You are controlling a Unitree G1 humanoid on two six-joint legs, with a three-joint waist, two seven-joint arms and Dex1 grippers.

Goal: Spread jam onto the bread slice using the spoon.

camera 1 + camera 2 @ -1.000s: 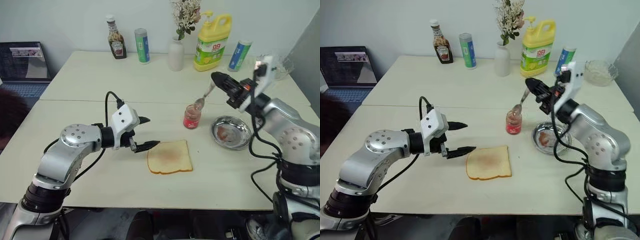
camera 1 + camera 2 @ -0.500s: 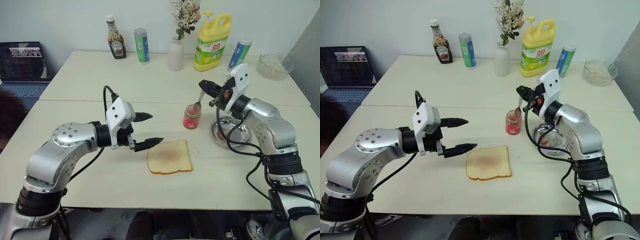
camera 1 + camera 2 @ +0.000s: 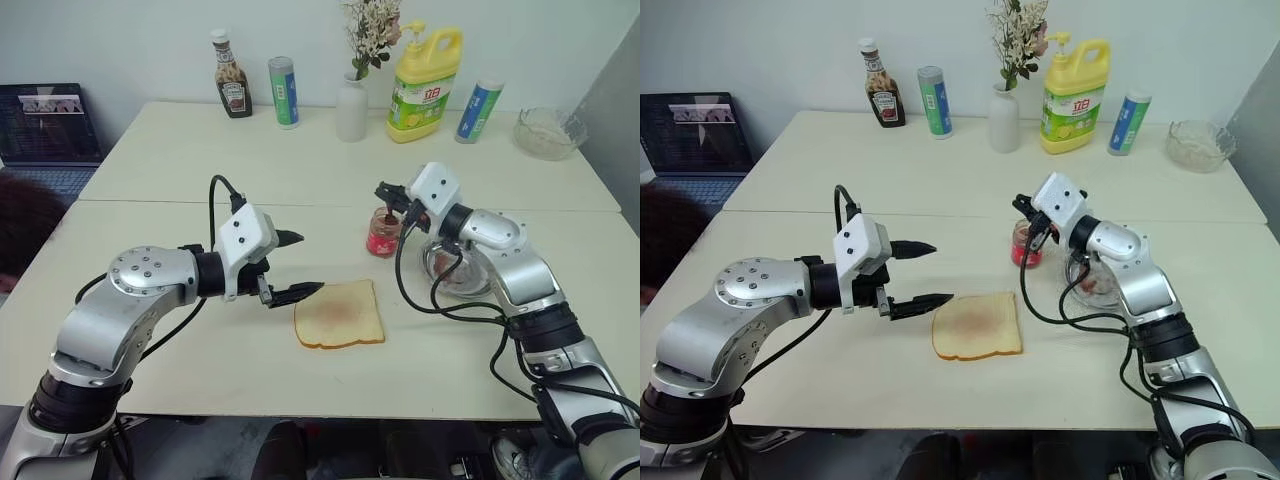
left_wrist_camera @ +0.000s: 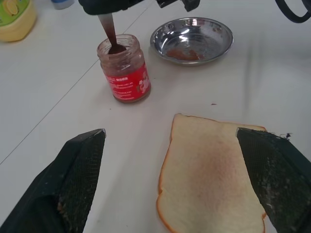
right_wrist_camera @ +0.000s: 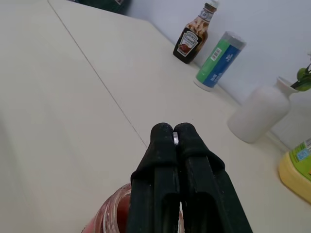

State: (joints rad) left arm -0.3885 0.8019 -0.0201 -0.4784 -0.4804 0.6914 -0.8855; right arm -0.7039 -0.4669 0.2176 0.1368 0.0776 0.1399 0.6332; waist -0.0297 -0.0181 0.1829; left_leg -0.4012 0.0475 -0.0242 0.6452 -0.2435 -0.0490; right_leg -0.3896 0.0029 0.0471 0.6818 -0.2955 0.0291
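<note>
The bread slice [image 3: 340, 314] lies flat near the front edge of the desk [image 3: 180, 370], its face faintly reddish in the middle. Just beside its left crust hovers the left tool [image 3: 292, 266], fingers spread wide and holding nothing. In the left wrist view the two fingertips [image 4: 82, 160] flank the slice without touching it.

The step in hand looks like loading the spoon. Beyond the slice stands the jam [image 4: 124, 70], a small clear jar with a red label. The right tool [image 3: 388, 194] is directly above its mouth, fingers pinched shut on the spoon [image 4: 110, 34]; its bowl is down inside the jar and already darkened with jam.

To do this well, the spoon should scoop a modest amount and lift straight up through the mouth, so the jar is neither tipped nor dragged. It should then travel level to the slice so nothing drips. The open left tool is well placed to steady the bread if it slides while spreading.

To the right of the jar sits a round steel dish [image 4: 192, 40] with a reddish smear in its bottom. Further back along the wall stand a ketchup bottle [image 3: 232, 75], a white vase [image 3: 351, 110] with flowers, a yellow detergent jug [image 3: 425, 72] and a glass bowl [image 3: 546, 132], whose contents I cannot make out.
</note>
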